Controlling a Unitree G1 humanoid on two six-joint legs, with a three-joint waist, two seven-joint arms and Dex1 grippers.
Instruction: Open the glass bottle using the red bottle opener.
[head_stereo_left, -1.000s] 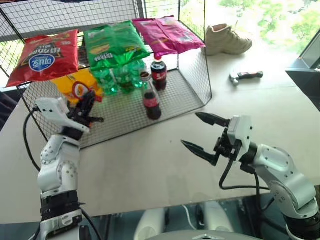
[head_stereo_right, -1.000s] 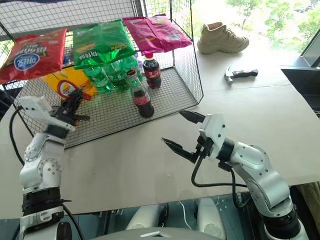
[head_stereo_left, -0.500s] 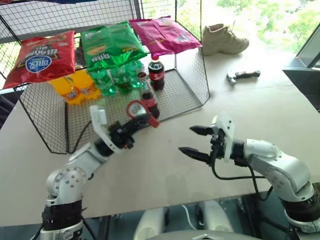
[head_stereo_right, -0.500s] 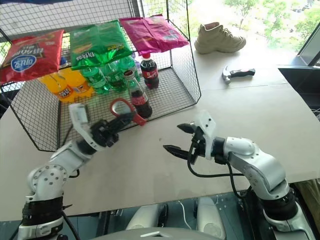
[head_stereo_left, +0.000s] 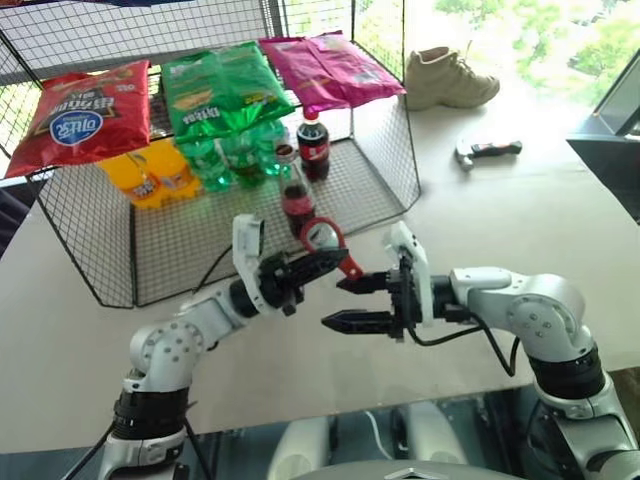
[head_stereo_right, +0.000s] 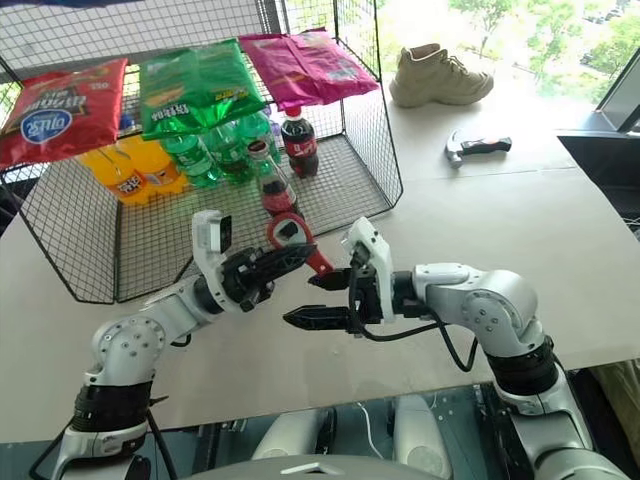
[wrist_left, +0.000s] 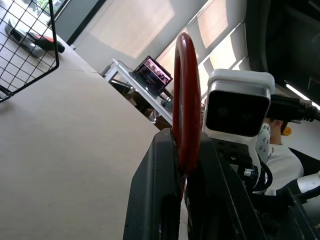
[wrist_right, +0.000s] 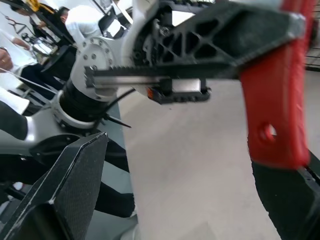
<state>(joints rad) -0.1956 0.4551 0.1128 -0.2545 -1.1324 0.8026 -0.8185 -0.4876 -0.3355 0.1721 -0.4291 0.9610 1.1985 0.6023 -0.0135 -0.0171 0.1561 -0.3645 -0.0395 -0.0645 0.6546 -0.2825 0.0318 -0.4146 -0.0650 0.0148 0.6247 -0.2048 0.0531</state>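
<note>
My left gripper (head_stereo_left: 335, 260) is shut on the red bottle opener (head_stereo_left: 322, 236), held above the table in front of the wire basket, ring up and handle slanting down to the right. In the left wrist view the opener (wrist_left: 186, 100) is edge-on, clamped between the black fingers (wrist_left: 155, 190). My right gripper (head_stereo_left: 332, 303) faces it, open. In the right wrist view the handle's end (wrist_right: 280, 100) hangs in its gap, close to one finger (wrist_right: 290, 195). The glass bottle (head_stereo_left: 296, 200) stands upright in the basket, just behind both grippers.
The wire basket (head_stereo_left: 390, 180) also holds a stouter cola bottle with a red cap (head_stereo_left: 317, 145), green and orange bottles, and chip bags on top. A shoe (head_stereo_left: 450, 78) and a black-handled tool (head_stereo_left: 488, 151) lie at the far right of the table.
My left gripper has swung right with the opener, from beside the basket to the table's middle. My right gripper has moved left and rolled, so its open fingers now meet the opener's handle.
</note>
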